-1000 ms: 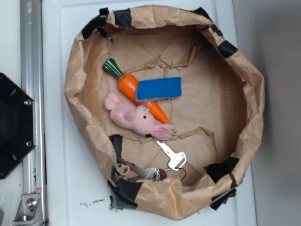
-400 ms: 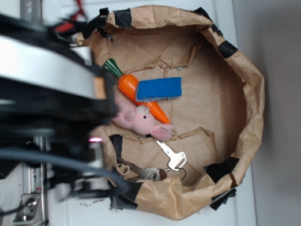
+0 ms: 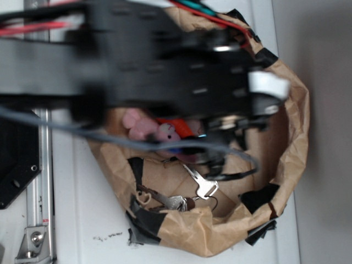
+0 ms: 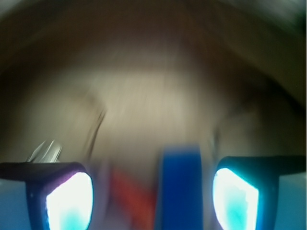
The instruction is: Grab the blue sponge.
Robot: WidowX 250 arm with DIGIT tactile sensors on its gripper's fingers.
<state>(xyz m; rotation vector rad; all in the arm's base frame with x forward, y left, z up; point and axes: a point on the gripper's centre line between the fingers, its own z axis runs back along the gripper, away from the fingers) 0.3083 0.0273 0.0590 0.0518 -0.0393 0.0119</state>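
The wrist view is motion-blurred. In it the blue sponge [image 4: 180,187] lies lengthwise between my gripper's [image 4: 152,199] two fingers, nearer the right fingertip [image 4: 235,199]. The gripper is open and holds nothing. The orange carrot [image 4: 134,201] shows left of the sponge, also between the fingers. In the exterior view my blurred black arm [image 3: 165,66] reaches over the paper bowl from the left and hides the sponge.
The brown paper bowl [image 3: 294,126] with black tape walls in everything. A pink plush bunny [image 3: 148,129] peeks out under the arm. Silver keys [image 3: 201,186] lie near the bowl's front wall. A metal rail [image 3: 38,181] runs along the left.
The arm has swung in from the left and now spans the bowl, covering the sponge and most of the carrot. The objects themselves have not moved.
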